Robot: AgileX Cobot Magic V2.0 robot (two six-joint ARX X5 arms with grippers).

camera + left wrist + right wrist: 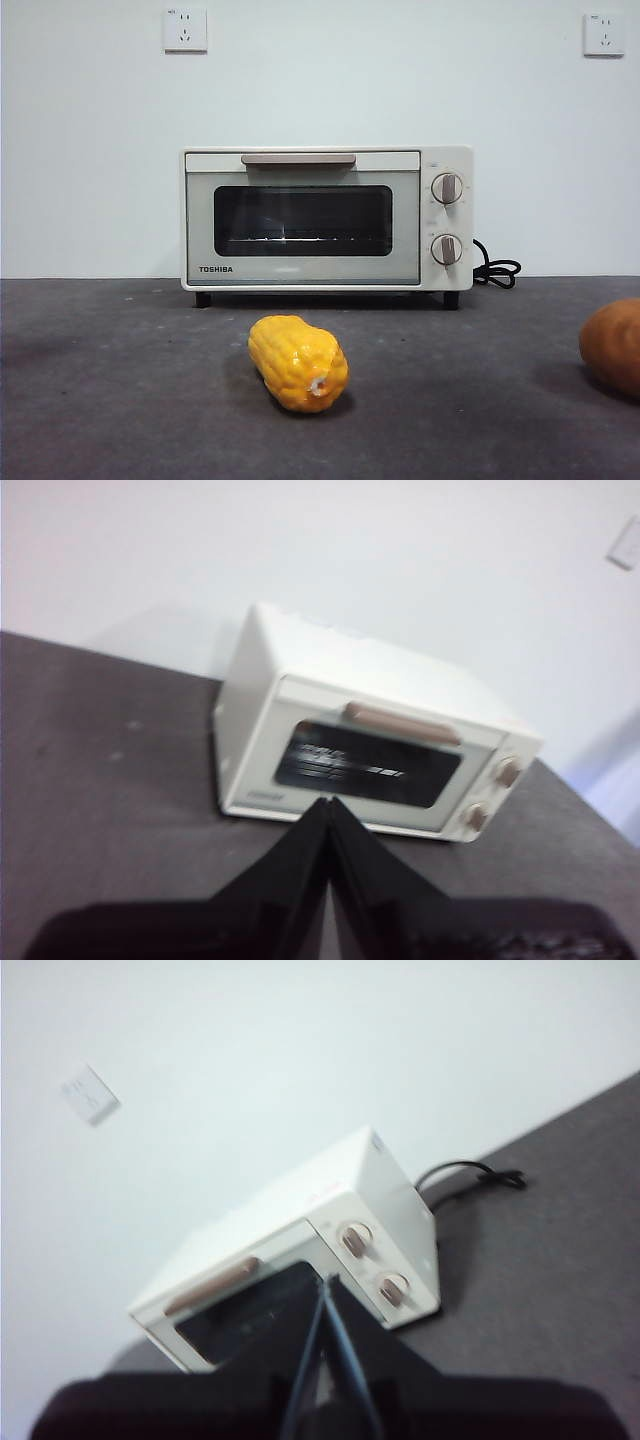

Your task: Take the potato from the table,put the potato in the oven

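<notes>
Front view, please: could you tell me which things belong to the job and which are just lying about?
Job: potato at the right edge, closed oven, table.
Lying about: yellow corn-like object before the oven, power cord, two wall sockets.

Left tool (328, 805) jaws pressed together; right tool (327, 1282) likewise, both raised.
</notes>
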